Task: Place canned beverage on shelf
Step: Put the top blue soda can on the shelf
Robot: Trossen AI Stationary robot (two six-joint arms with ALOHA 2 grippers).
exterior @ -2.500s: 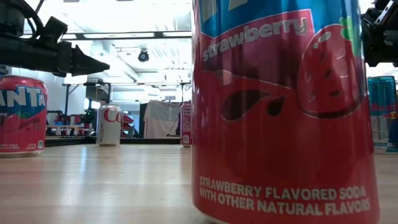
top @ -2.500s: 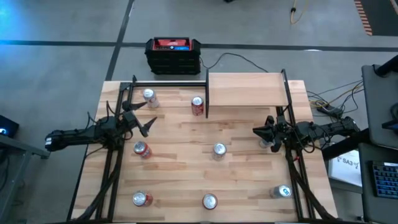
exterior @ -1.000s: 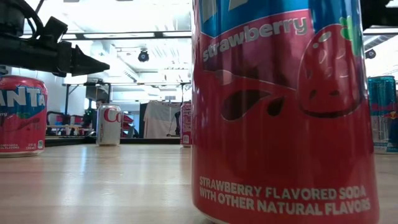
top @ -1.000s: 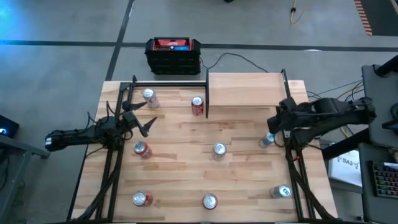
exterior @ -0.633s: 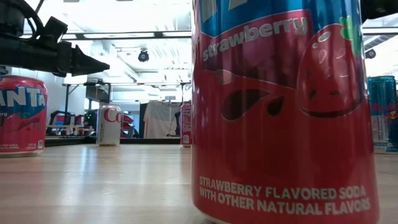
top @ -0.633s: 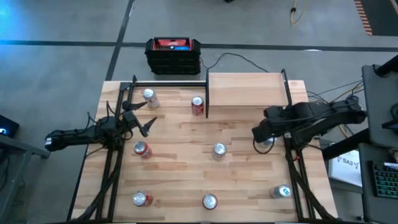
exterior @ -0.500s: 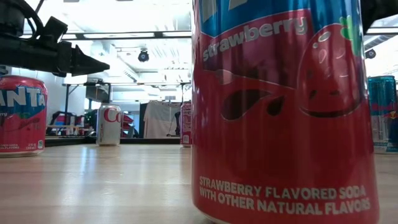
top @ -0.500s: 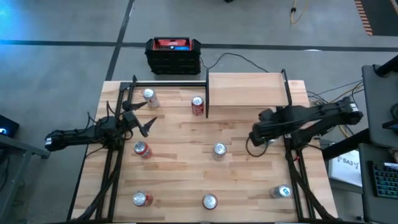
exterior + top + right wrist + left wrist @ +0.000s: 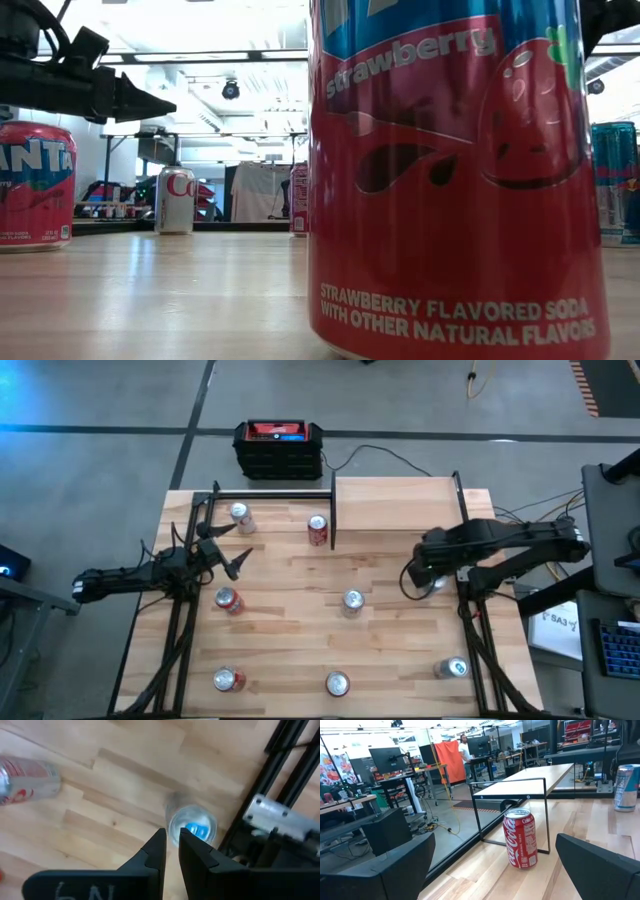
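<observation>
Now that my right arm has swung up and inward from the side of the surface (image 9: 300, 650), my right gripper (image 9: 172, 841) hangs directly above the blue-topped can (image 9: 192, 829), pointing straight down at it. A couple of seconds ago that gripper was already high up near this can; it has since lifted a little, shifted over and settled on top. Its fingers (image 9: 155, 851) are pressed nearly together and have hold of nothing, so as I judge it no pick has begun: they would have to spread before they could come down around the can. The can stands upright on the surface, close to the right-hand black frame post (image 9: 468, 598) and just in front of the shelf (image 9: 395, 503), which carries no can yet. My left gripper (image 9: 232, 555) has not moved at all; it waits over the left half of the surface, spread wide and empty, looking toward a red cola can (image 9: 520, 838). Other cans stand untouched about the surface.
</observation>
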